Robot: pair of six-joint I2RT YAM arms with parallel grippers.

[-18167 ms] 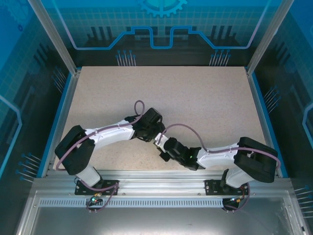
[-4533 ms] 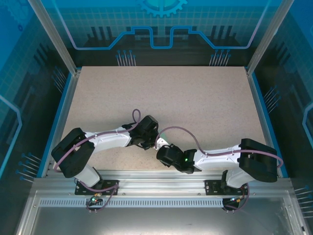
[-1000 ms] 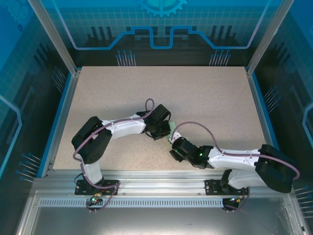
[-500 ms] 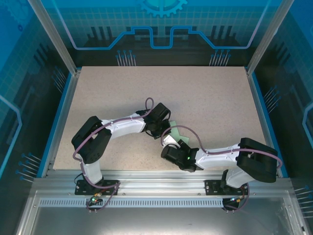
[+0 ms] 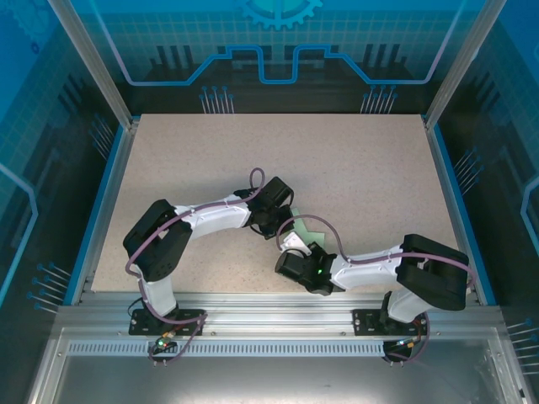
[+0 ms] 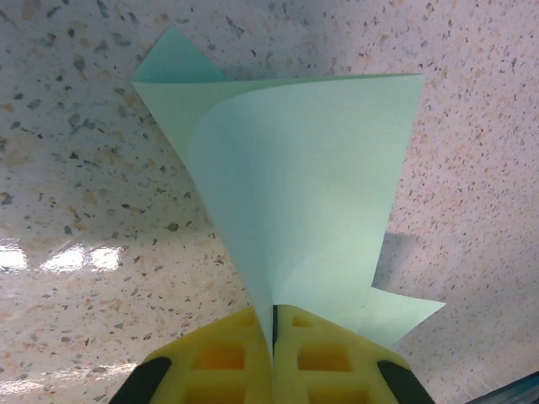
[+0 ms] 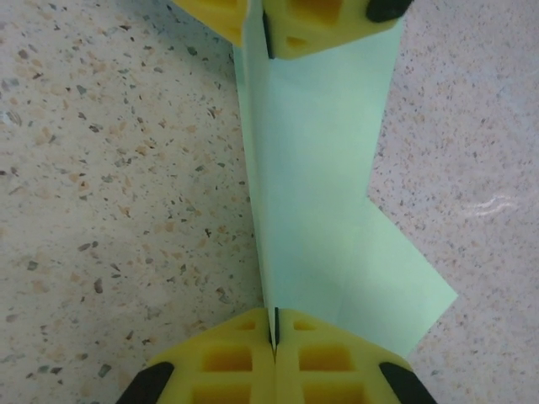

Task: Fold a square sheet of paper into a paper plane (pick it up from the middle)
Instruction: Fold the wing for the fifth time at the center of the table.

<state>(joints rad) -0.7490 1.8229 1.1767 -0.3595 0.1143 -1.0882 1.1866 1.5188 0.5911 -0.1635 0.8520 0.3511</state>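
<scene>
1. My left claw [image 6: 274, 337] is clamped on the square sheet of paper [image 6: 303, 194]. Its two yellow halves are pressed together with only a thin edge between them. With so little paper in the bite, I judge that a sharp pull could slip the sheet out.
2. My right claw [image 7: 274, 332] is clamped on the folded edge at the opposite end, facing the left claw along the strip. If I drive the two apart, the paper could tear at one pinch. If I bring them closer, it could buckle and the crease could wander.
3. The sheet hangs between the claws over the near middle of the bench [image 7: 101, 168]. One layer bulges in a loose curve, so pressing it flat now could set a crooked fold off the centre line.
4. A free corner juts out low at the side, and I cannot tell whether it touches the bench. Dragging it sideways could catch and bend it.
5. From above, both wrists crowd together and the right arm's cable [image 5: 335, 238] loops over the sheet, so a snag could jerk the paper.
</scene>
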